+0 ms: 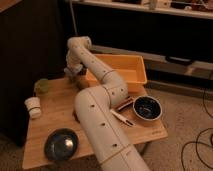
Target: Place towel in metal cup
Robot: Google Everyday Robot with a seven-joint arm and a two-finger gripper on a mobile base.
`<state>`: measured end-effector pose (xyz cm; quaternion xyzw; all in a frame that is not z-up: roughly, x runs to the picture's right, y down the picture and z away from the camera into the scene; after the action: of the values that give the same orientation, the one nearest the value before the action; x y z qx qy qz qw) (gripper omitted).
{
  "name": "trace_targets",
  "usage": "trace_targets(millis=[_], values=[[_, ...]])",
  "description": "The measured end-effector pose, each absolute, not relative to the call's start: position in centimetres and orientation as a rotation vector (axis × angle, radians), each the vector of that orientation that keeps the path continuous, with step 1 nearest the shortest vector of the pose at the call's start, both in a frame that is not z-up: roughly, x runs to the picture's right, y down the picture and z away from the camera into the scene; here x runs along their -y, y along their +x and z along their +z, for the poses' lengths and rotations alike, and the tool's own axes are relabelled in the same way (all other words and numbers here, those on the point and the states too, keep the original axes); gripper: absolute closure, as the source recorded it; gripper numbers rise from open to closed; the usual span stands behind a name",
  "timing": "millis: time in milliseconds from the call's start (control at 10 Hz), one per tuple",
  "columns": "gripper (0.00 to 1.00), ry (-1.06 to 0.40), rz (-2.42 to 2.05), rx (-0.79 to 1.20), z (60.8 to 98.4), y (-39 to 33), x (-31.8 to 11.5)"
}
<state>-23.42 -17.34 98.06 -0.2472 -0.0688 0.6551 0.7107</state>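
Observation:
My white arm reaches from the front over the wooden table (55, 117) to its back edge. The gripper (73, 76) hangs low over the table's back, next to the left end of the yellow bin. A small green rumpled thing (41, 86), which may be the towel, lies at the back left, a little to the left of the gripper. A shiny round metal vessel (61, 144) stands at the front left, far from the gripper. I cannot tell whether the gripper holds anything.
A white cup (33, 106) stands at the left edge. A yellow bin (125, 74) sits at the back right. A dark bowl (147, 107) stands at the right, with utensils (122, 116) beside it. Dark shelving rises behind the table. Cables lie on the floor at the right.

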Motion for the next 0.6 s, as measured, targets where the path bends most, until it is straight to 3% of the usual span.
trace_targets(millis=[600], values=[[1.0,-0.534,1.371,0.151,97.85,-24.31,17.09]])
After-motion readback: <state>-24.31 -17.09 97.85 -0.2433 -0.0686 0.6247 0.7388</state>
